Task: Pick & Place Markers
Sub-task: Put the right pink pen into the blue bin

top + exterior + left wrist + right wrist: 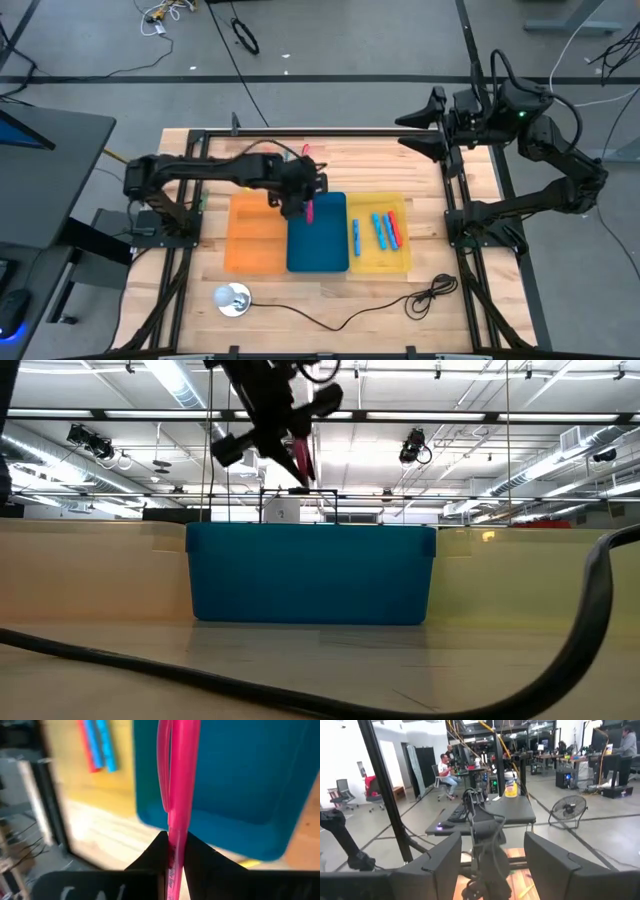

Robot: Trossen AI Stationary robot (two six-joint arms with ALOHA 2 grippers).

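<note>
My left gripper [300, 203] is over the blue tray [318, 250], shut on a pink marker [311, 212]. In the low view that gripper [292, 442] hangs above the tray's front wall [310, 575]. The blue tray lies flat between an orange tray [255, 235] and a yellow tray [380, 258]. Several blue and red markers [382, 230] lie flat in the yellow tray. My right gripper [425, 128] is held high at the table's far right, open, with nothing between its fingers [445, 865]. My left gripper pinches the pink marker between its two fingers [200, 855], on the printed stretch of the barrel [175, 851]. The fingers slant down from the table's left. The marker runs on ahead of them along their line, lifted clear above the blue tray.
A white round object [232, 298] and a black cable [420, 298] lie on the wooden table [470, 300] near its front edge. The cable [590, 620] crosses the low view's foreground. Black frame rails [455, 200] stand at both sides. People sit in the room beyond.
</note>
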